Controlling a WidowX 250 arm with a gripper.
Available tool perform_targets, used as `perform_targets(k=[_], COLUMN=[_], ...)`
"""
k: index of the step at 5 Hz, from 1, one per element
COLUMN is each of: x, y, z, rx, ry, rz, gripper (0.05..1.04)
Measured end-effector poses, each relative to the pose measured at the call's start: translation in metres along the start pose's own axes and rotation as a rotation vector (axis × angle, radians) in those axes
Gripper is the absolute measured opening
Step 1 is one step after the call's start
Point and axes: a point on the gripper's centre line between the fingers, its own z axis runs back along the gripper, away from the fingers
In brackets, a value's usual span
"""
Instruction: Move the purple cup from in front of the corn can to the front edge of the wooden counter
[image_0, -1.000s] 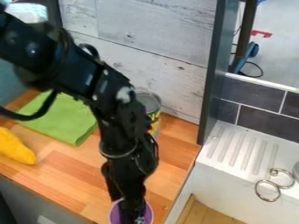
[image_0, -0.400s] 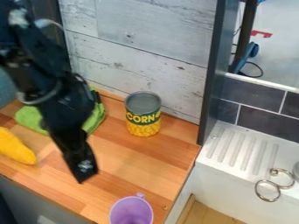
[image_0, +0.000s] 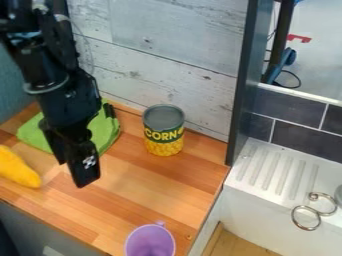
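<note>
Bright, diffuse light. Soft, faint shadows on wood counter (image_0: 160, 185) around gripper (image_0: 77, 177). White sink (image_0: 267, 205) to its right brightest; arm (image_0: 57, 102) above near-black.

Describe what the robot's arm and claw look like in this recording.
The arm is black, built of chunky, angular segments, with a curved grey band around its lower part. The claw is black too, long and narrow, with a small black-and-white patterned marking near its end.
</note>
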Motion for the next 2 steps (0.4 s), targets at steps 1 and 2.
perform_targets(k=[1, 2], x=[0.0104, 0.0113], y=[0.0095, 0.0056], z=[-0.0092, -0.0095], rx=[-0.019, -0.035], ry=[0.061, 0.026], rz=[-0.029, -0.037], gripper=[1.001, 1.001])
